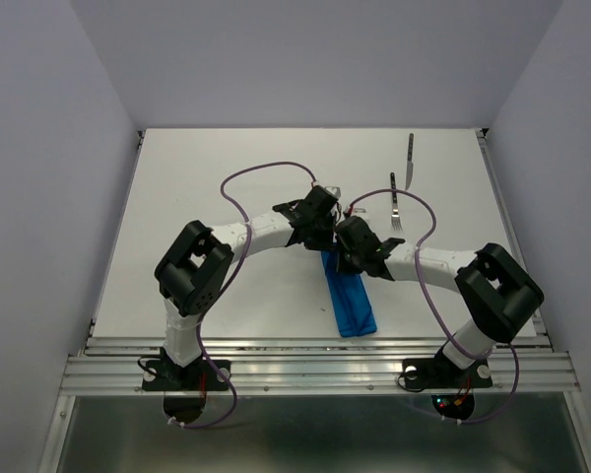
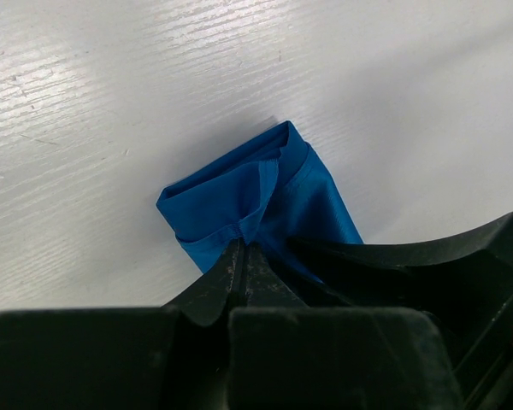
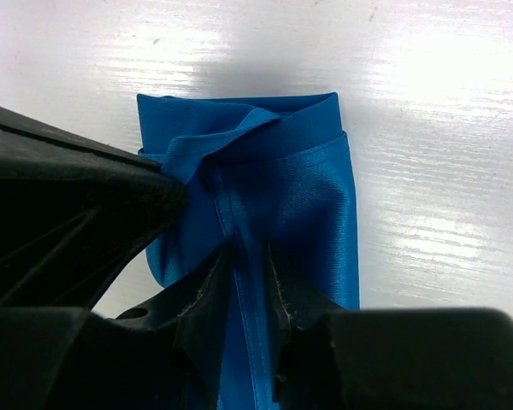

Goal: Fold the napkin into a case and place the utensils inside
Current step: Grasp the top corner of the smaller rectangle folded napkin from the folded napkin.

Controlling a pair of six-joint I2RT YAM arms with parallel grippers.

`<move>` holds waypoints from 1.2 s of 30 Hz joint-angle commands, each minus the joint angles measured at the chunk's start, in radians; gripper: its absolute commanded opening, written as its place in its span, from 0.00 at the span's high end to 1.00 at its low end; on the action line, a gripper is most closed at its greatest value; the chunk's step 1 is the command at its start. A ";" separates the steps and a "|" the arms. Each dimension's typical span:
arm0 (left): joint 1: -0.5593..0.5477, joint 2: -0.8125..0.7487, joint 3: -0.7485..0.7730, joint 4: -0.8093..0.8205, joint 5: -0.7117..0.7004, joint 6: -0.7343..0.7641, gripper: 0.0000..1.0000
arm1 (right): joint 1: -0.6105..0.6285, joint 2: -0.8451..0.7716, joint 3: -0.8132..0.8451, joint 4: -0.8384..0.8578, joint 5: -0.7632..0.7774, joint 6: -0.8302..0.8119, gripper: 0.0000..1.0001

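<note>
Blue cloth lay near the middle of the table (image 1: 227,168): the napkin (image 1: 350,301), folded into a narrow strip, so the folding looked nearly done to me. The fork (image 1: 395,205) and knife (image 1: 410,163) lay well apart on the far right, not yet tucked in. Both tools met at the strip's far end. The left gripper (image 2: 242,248) had its fingers pressed together on a pinch of the top layer. The right gripper (image 3: 248,282) was closed to a slit, with nothing caught between yet.

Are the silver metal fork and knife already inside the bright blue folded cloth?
No, the fork and knife lie on the white table, apart from the blue cloth.
</note>
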 commanded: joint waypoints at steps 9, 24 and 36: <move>-0.001 -0.001 0.016 0.022 0.011 -0.002 1.00 | 0.013 -0.056 0.019 -0.012 -0.014 -0.015 0.72; -0.001 -0.006 0.018 0.024 0.016 -0.004 1.00 | 0.031 0.013 0.003 -0.023 0.045 -0.010 0.86; 0.000 -0.006 0.018 0.027 0.020 -0.006 1.00 | 0.031 -0.036 0.031 -0.028 0.045 -0.005 0.99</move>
